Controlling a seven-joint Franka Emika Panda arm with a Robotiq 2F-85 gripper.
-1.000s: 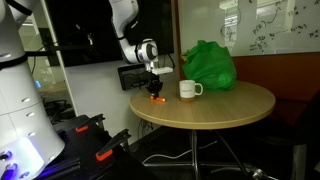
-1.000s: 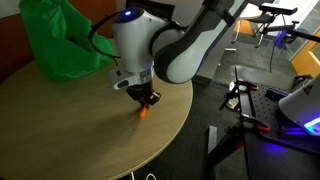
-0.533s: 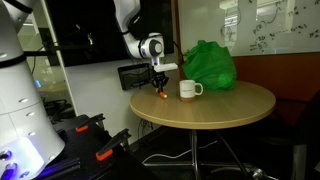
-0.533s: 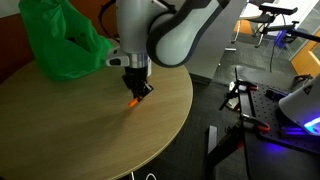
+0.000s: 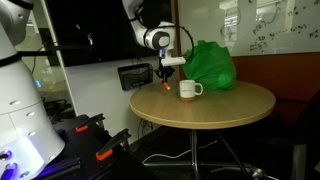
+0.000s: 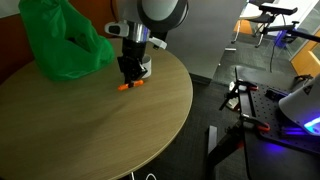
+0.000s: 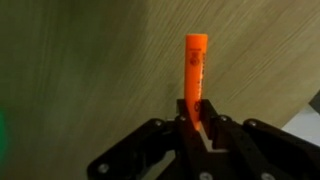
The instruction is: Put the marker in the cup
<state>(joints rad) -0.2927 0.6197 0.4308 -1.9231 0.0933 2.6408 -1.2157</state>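
My jaws pinched the marker (image 7: pixel 195 75), seemingly lifted off the bench (image 6: pixel 100 130); carrying it into the cup (image 5: pixel 187 90) remained.

No legible text, whiteboard (image 5: pixel 281 30) writing too small

Site: a robotics lab or research office, as I read it.

Evidence:
- The whiteboard (image 5: pixel 268 25) on the far wall is covered in handwritten notes and diagrams.
- A large dark monitor (image 5: pixel 85 30) hangs beside it, with a black basket (image 5: pixel 134 75) mounted below.
- A white robot body (image 5: pixel 20 110) stands close to the camera in an exterior view.
- Black-and-orange gear (image 5: pixel 95 140) sits on the robot's black table, and loose cables (image 5: pixel 185 160) run under the round wooden table (image 5: pixel 235 110) I work at.
- In an exterior view there is more black hardware (image 6: pixel 240 95) on the dark table, next to a white unit (image 6: pixel 300 100) glowing blue.
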